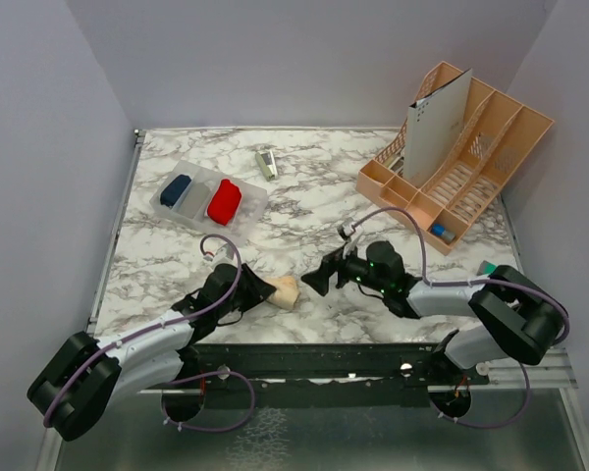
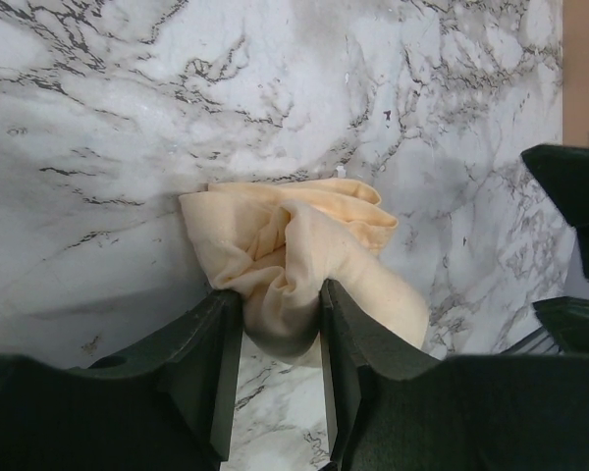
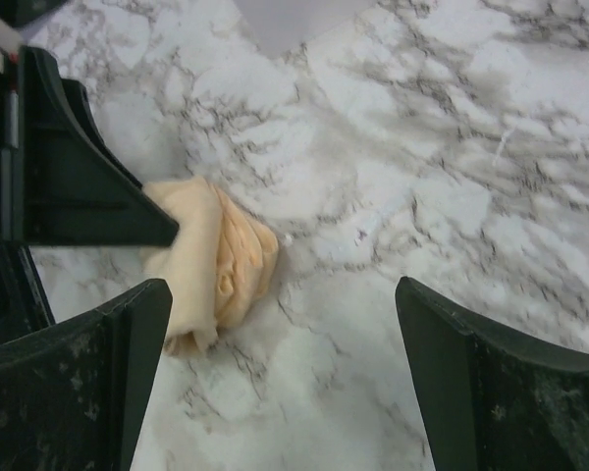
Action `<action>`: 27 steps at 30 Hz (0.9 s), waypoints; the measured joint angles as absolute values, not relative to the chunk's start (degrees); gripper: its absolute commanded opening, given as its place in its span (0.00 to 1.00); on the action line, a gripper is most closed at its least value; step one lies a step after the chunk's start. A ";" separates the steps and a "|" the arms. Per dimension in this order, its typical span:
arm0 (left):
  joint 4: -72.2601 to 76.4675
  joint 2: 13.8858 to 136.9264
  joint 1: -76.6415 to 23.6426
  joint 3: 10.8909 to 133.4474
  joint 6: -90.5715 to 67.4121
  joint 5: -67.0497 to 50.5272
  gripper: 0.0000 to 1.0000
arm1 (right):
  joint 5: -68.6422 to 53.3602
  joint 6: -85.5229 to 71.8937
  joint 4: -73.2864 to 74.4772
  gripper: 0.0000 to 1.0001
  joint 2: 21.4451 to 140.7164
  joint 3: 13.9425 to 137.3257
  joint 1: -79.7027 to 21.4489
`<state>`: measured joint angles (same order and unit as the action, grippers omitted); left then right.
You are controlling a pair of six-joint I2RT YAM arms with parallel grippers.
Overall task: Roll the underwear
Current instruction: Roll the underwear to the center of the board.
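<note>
- Marbled desk (image 1: 304,196), top view: the rolled peach underwear (image 1: 287,291) lies at lower centre, its long axis roughly up-down the frame.
- The left gripper (image 1: 263,291) clamps the bundle from its left side.
- The right gripper (image 1: 312,282) is spread wide and empty, just right of the bundle and facing it.

No writing, label, brand or number is legible on anything.

Underwear: several rolled pieces are being recorded.
The peach-beige bundle (image 2: 304,235), loosely rolled and creased, is being pinched at one end on the marble table (image 1: 314,196); the red bundle (image 1: 224,201) is being contained, tightly rolled, in the clear tray (image 1: 258,199).
</note>
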<state>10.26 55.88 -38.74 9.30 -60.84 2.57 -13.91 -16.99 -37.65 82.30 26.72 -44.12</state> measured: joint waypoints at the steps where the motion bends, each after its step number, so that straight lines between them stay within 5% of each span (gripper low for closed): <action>1: 10.28 55.96 -38.72 9.32 -60.82 2.57 0.39 | -13.43 -17.06 -42.41 1.00 82.28 23.68 -44.14; 7: 10.33 56.27 -38.72 9.54 -60.77 2.55 0.39 | -12.62 -10.96 -61.41 1.00 84.88 10.90 -44.36; 15: 10.13 56.29 -38.72 9.63 -60.80 2.39 0.39 | -8.23 15.49 -61.60 0.88 83.74 15.38 -55.29; 27: 9.76 56.07 -38.72 9.67 -60.77 2.37 0.39 | 2.09 34.87 -56.62 0.84 83.92 16.27 -66.59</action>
<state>9.76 56.07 -38.72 9.67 -60.77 2.37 2.09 34.87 -56.62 83.92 16.27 -66.59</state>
